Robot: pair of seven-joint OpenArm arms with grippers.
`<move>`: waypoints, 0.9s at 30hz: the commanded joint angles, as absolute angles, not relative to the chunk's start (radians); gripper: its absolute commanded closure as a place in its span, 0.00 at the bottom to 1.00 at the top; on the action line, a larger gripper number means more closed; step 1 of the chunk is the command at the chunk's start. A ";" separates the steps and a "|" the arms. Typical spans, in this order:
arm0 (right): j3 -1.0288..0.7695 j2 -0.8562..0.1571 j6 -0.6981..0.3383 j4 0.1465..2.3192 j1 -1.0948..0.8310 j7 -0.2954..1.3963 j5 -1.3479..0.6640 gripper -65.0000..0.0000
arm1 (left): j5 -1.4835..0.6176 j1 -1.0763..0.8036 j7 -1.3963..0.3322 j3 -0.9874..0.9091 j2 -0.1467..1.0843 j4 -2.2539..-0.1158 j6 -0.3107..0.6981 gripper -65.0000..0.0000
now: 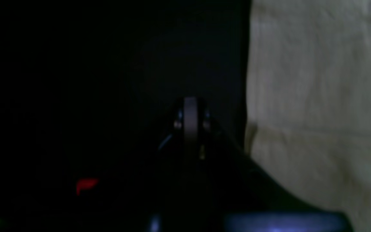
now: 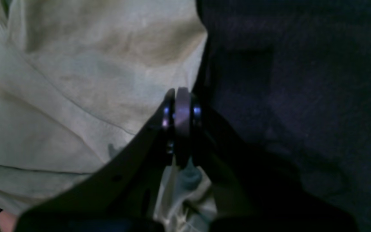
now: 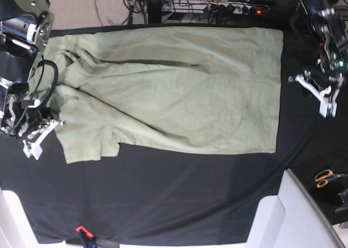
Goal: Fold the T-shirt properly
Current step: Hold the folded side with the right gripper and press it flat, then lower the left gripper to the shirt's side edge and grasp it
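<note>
Right claw (image 2: 181, 111) pinching T-shirt (image 3: 179, 104) sleeve edge

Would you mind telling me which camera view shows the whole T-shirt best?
The base view: the T-shirt lies spread across the black cloth, most edges visible. The wrist views show only blurred patches of its fabric.

Black arm links at upper left and upper right of the base view, looped black cable beside the left-hand one. White finger pieces on right gripper (image 3: 33, 141) and left gripper (image 3: 325, 95). Dark fingers, small bluish glints, in both wrist views.
</note>
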State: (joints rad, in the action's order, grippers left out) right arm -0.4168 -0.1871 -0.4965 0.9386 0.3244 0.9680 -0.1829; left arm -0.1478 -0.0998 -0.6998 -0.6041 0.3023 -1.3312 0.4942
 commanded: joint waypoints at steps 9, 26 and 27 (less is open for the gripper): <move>-0.417 -0.200 -0.507 0.958 0.351 0.958 -0.193 1.00 | -0.147 0.203 -0.679 -0.498 0.401 -1.023 0.489 0.42; -0.417 -0.202 -0.509 1.059 0.331 0.963 -0.193 1.00 | -0.156 0.412 -0.384 -0.348 0.360 -0.524 0.489 0.29; -0.417 -0.202 -0.509 1.059 0.331 0.963 -0.193 1.00 | -0.156 0.412 -0.384 -0.348 0.355 -0.524 0.489 0.29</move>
State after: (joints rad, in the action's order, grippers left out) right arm -0.4149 -0.1844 -0.5053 1.0416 0.3046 0.9722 -0.1829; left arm -0.1612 0.3996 -0.3447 -0.3504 0.3569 -0.5217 0.4770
